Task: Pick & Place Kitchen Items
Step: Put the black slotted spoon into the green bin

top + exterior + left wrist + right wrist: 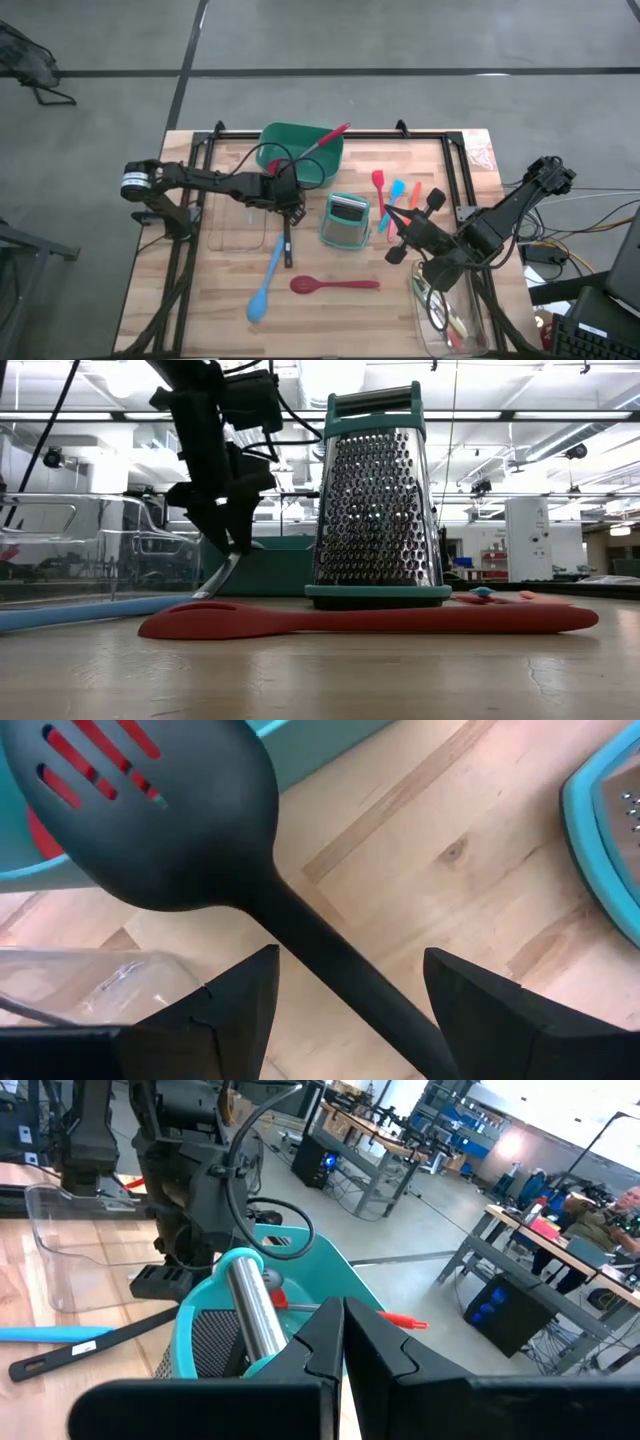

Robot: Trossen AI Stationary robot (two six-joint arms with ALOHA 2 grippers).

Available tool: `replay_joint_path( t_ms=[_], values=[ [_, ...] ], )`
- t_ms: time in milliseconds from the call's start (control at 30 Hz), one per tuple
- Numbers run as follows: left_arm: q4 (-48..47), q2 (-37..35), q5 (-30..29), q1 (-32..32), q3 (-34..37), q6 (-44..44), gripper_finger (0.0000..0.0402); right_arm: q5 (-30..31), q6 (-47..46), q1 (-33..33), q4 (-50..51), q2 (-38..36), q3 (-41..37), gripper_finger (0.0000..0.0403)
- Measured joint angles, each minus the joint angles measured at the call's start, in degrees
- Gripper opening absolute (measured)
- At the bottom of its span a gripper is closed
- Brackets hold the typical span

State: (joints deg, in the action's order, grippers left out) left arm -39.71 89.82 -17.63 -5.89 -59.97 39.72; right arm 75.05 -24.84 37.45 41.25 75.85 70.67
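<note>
The black slotted spoon lies with its handle end on the table and its head over the rim of the green tub. My left gripper is above its handle, open, with one finger on each side and a gap on both. My right gripper is shut and empty, to the right of the teal grater and near the small red, blue and orange spatulas. A blue spoon and a red spoon lie flat near the front.
A red-handled utensil leans in the green tub. A clear tray lies under the left arm. Another clear tray, at the front right, holds several utensils. The grater stands upright between the two grippers.
</note>
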Motion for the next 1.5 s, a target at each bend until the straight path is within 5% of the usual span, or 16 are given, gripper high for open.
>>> replay_joint_path(
  t_ms=[667, 1267, 1500],
  values=[
    [3.49, 5.21, 2.71, -1.62, 0.42, -3.25, 0.0247, -0.41, -0.22, 0.03, -0.17, 0.0, -0.03, 0.0009],
    [3.13, 4.59, 3.27, -1.56, -6.75, -11.65, 0.0023, -0.48, -0.22, 0.0, -0.15, 0.0, -0.09, 0.0009],
    [-1.65, 4.0, 3.01, -1.77, -14.91, -17.06, 0.003, -0.48, -0.22, 0.0, -0.11, 0.0, -0.09, 0.0008]
  ],
)
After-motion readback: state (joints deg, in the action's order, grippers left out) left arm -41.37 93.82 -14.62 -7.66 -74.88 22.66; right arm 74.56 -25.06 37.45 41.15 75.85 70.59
